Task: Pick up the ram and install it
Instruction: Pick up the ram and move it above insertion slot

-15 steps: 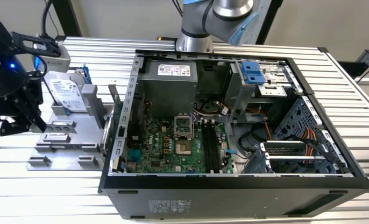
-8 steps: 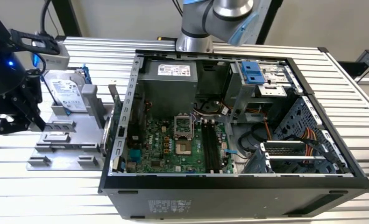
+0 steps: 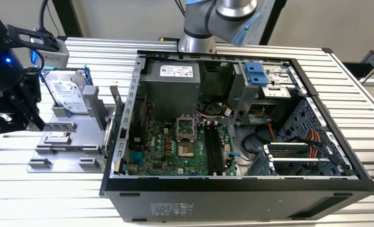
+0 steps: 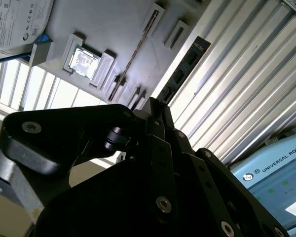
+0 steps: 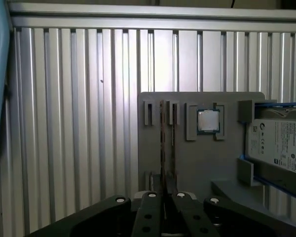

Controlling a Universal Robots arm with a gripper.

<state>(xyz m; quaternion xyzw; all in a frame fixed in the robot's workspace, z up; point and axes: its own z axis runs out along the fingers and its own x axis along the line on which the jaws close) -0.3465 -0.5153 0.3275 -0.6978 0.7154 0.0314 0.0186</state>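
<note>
Ram, a long, thin, dark circuit-board stick with a row of chips, juts straight out from the black gripper, whose fingers clamp it. Beyond the tips lies a grey fixture plate holding a square silver processor.

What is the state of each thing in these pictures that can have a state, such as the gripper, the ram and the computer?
gripper: shut on the ram.
ram: held at the gripper's tip, over the table, not yet installed.
computer case: open, lying on its side.
memory slots: look empty.
hard drive: out of the case, resting on the grey holder.
processor chip: seated in its pocket on the holder.
</note>
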